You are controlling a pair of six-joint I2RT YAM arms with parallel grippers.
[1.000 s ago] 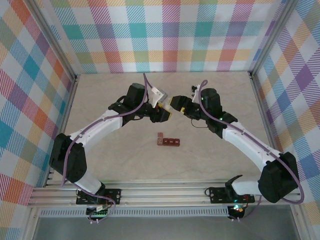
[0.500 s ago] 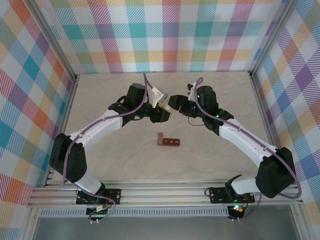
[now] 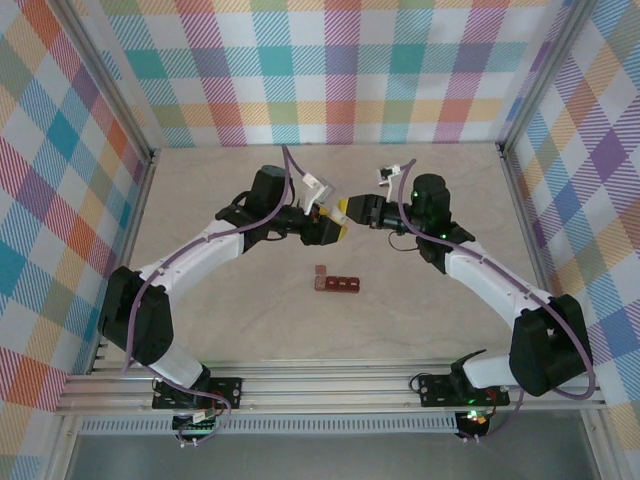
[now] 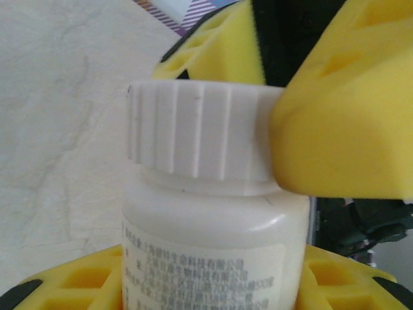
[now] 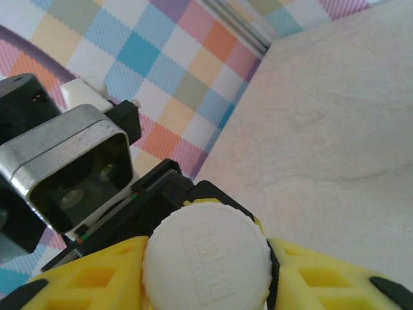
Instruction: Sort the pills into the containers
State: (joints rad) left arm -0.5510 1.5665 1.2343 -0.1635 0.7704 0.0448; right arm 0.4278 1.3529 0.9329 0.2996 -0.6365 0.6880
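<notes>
**Both grippers locked on the bottle, cap not yet off**

The right gripper [image 3: 352, 210] is closed on the white ribbed screw cap [image 5: 206, 258]. In its wrist view a yellow finger [image 5: 97, 281] presses against each side of the cap's round face. The left gripper [image 3: 328, 228] is clamped around the body of the small white cylindrical plastic bottle [image 4: 206, 245], with its own yellow fingers [image 4: 71, 287] on either side of the labelled wall just below the cap. In the overhead view the two grippers meet nose to nose. The bottle's long axis runs between them, roughly from 9 to 3 o'clock, with the cap at the 3 o'clock end, towards the right arm. The step in hand looks like unscrewing.

The containers [image 3: 340, 285], a small dark red-brown plastic strip of four square compartments, lie on the pale marbled table [image 3: 220, 320]. They sit at 6 o'clock from the meeting grippers, apart from both and towards the arm bases. The strip's long axis also runs from 9 to 3 o'clock. The compartment at its 9 o'clock end appears to have its lid flipped open towards 12 o'clock.

Neither arm is clearly nearer, since the strip sits almost straight below the point where they meet. Because the left arm carries the bottle, it would likely be the one to bring the mouth down towards 6 o'clock and tip it over the open compartment once the cap comes free.
</notes>
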